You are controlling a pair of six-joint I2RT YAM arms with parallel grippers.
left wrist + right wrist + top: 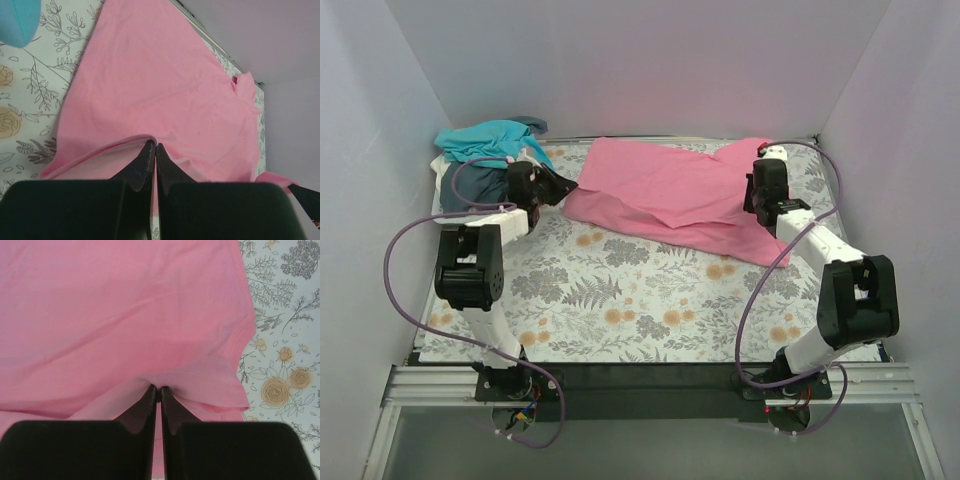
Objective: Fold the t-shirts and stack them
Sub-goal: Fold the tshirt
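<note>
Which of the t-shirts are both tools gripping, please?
The pink t-shirt, spread on the table; the teal t-shirt and grey-blue t-shirt lie bunched at the far left.

pink t-shirt [670, 190] is reading as soft matt cloth; teal t-shirt [480, 140] at 10 o'clock is showing the same matt weave; table cover [640, 300] is looking smooth; fingers [145, 410] are looking like matt black plastic.

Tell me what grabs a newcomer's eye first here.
The pink t-shirt, spread across the far middle of the floral table, dominates every view. Both arms grip it: the left tool is pinched shut on its left edge and the right tool on its right edge. A teal t-shirt lies heaped over a dark grey-blue t-shirt in the far left corner.
</note>
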